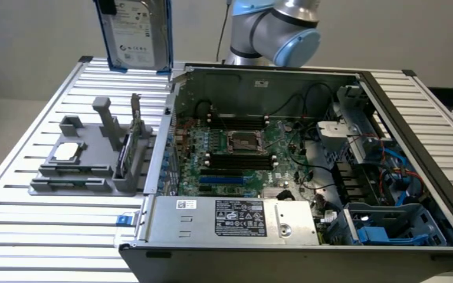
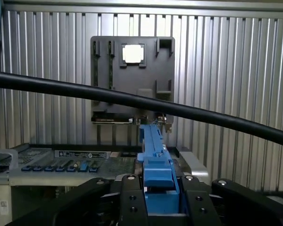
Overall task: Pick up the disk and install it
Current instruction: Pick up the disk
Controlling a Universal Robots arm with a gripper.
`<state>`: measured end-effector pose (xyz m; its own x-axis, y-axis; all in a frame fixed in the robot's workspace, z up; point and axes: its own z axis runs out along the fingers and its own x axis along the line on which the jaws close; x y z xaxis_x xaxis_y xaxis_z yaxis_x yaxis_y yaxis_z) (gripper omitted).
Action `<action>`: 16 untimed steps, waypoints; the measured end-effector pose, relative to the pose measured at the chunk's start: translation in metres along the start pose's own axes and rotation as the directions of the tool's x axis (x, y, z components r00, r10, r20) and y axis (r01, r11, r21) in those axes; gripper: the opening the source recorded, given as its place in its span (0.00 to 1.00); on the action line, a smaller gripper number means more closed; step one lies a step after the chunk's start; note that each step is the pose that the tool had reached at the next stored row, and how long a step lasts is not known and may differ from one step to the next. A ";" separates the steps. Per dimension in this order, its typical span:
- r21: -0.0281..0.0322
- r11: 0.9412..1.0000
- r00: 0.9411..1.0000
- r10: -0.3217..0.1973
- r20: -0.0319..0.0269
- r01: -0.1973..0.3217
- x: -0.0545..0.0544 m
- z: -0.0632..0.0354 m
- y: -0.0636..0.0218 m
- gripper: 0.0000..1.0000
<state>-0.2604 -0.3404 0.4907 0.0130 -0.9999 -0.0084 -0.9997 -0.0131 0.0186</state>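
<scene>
My claw (image 2: pixel 161 200) is clenching the disk (image 1: pixel 136 32) by its blue frame, holding it upright in midair, at eleven o'clock from the case (image 1: pixel 273 85) in the exterior view.

**Colours and patterns at the work table**

Shown: flat silver-grey metal disk (image 1: pixel 136 29), white label printed black, blue plastic frame; ribbed silver aluminium table (image 1: pixel 22 236), striped by parallel slats; dark grey plastic fixture block (image 1: pixel 77 174); green rectangular motherboard (image 1: pixel 289 159), black slots.
</scene>
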 end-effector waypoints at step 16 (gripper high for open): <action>0.016 1.000 1.000 0.000 0.004 0.000 0.017 -0.0046 -0.0555 0.33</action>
<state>-0.2046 -0.3566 0.4941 0.0131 -0.9998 -0.0122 -0.9999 -0.0132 0.0026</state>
